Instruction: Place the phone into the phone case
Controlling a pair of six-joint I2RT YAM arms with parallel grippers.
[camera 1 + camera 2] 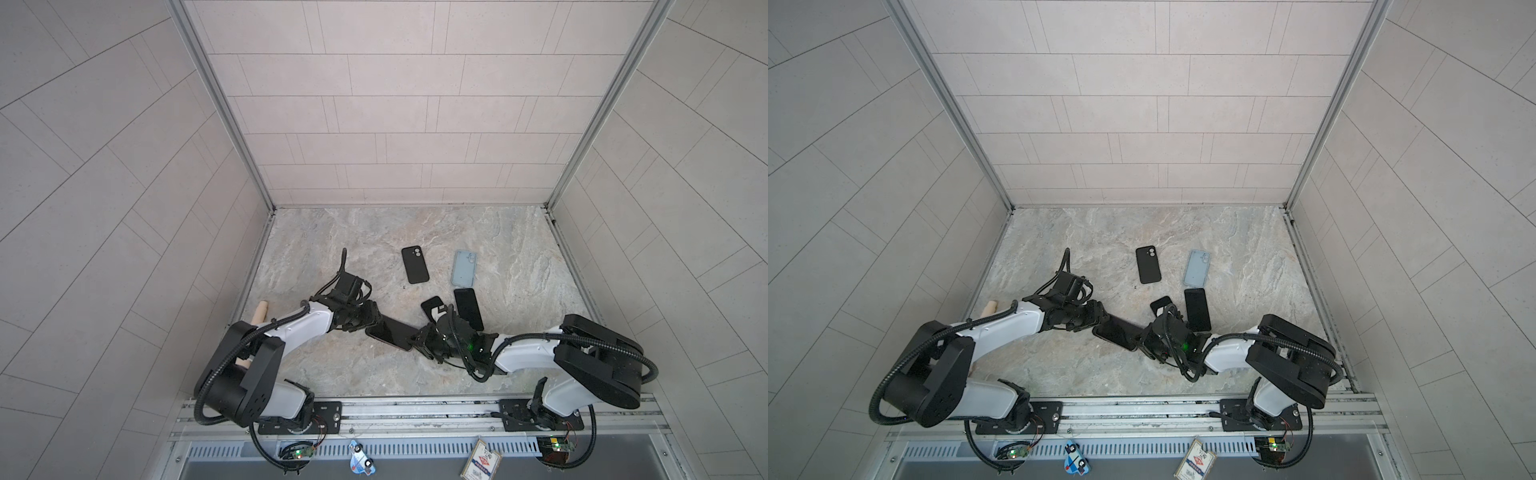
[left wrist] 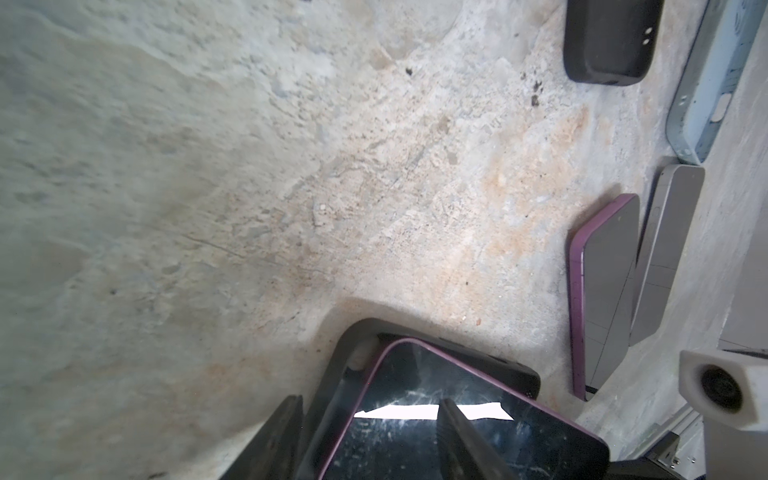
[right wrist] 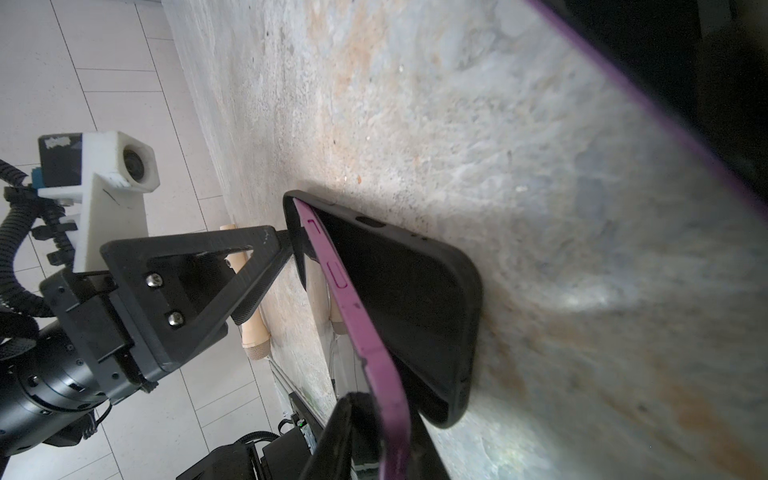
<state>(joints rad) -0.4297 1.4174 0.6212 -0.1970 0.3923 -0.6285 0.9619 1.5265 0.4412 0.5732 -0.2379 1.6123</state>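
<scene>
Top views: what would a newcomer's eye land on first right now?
Both grippers meet mid-table: the left gripper and right gripper bracket a purple-edged phone half seated in a black case, its end at the right gripper lifted clear in the right wrist view. Behind them lie a spare black case, a pale blue case and a dark phone.

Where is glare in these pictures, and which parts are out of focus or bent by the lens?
Left wrist view: a blown-out white reflection lies on the screen of the purple phone. Right wrist view: the second phone at the frame's corner is blurred, the black case is sharp. Both top views: the wall tiles bow from wide-angle distortion.
</scene>
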